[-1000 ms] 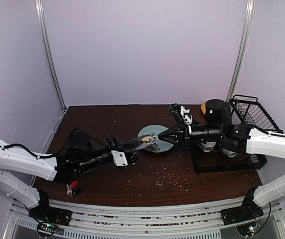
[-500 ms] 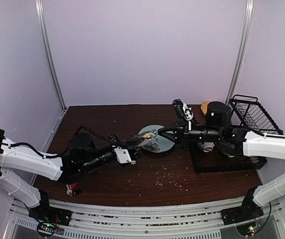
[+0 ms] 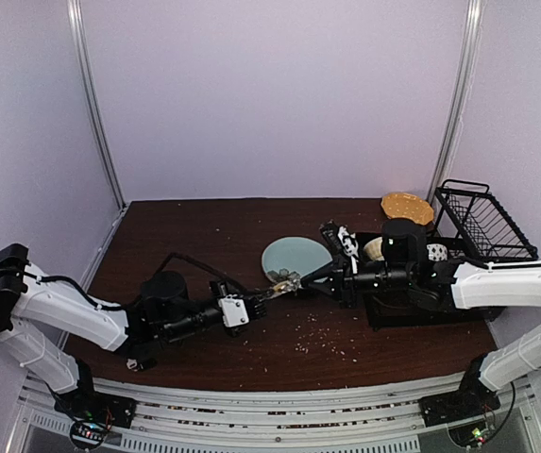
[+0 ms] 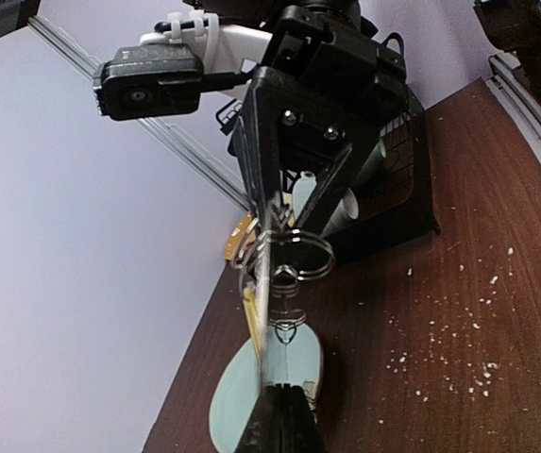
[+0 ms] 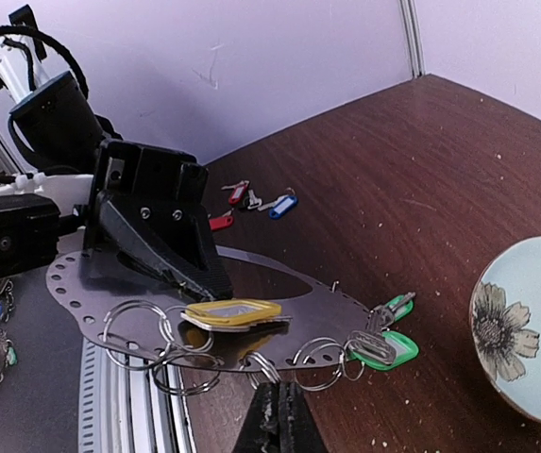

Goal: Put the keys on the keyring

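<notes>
With your left gripper (image 3: pixel 268 294) and right gripper (image 3: pixel 306 279) both clamped on the keyring (image 5: pixel 327 304), expect thin, stiff, slippery metal, so grip its bare rim, clear of the dangling keys (image 5: pixel 232 313).

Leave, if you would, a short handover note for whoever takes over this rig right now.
The left hand is shut on one end of the large thin grey metal oval keyring.
The right hand is shut on its opposite edge. The ring is held between them off the dark wooden table, by the pale green round plate.
Done: a yellow-tagged silver key and green-tagged keys appear to hang on the ring.
Left: a blue-tagged key and red-tagged keys lie loose on the table, not yet threaded.
</notes>
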Available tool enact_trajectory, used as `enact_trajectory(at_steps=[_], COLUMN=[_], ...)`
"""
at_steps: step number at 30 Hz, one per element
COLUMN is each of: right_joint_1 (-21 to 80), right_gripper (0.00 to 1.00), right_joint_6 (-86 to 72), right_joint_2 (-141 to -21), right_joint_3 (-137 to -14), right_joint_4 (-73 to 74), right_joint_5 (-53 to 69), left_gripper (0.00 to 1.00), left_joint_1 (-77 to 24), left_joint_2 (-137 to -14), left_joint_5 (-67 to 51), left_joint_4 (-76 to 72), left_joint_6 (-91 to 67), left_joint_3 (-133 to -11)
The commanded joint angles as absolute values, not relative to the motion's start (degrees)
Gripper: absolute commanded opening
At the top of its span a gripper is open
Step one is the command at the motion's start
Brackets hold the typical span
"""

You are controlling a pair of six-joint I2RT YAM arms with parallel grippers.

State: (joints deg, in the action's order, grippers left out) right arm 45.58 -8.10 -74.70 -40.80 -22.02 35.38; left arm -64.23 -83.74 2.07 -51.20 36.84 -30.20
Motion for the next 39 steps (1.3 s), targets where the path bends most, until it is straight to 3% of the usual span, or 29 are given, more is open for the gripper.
enact_trajectory(at_steps=[1, 11, 34, 39], right_joint_1=[45.89, 45.82, 45.84, 45.81], right_gripper=[0.00, 0.00, 0.00, 0.00], right_joint_6=[-9.71, -10.34, -9.19, -9.03], right_joint_2=[-74.64, -75.04, -78.12, -78.36], right_joint_3=[-38.27, -37.78, -39.26, -39.31], right_joint_4=[-24.08, -26.84, -25.43, -24.46], right_joint_5=[35.41, 35.41, 33.06, 32.46], left_gripper=[0.00, 0.00, 0.04, 0.15], left_joint_1=[-63.98, -63.98, -63.98, -63.90], left_joint_2=[-86.27, -87.09, -94.22, -96.10], left_joint_5=[0.40, 6.09, 1.87, 0.59], left_joint_4=[-59.56, -61.75, -69.64, -69.80], left_joint_6=[31.69, 36.30, 31.05, 29.63], left_joint_3=[-28.86, -29.06, -28.20, -28.68])
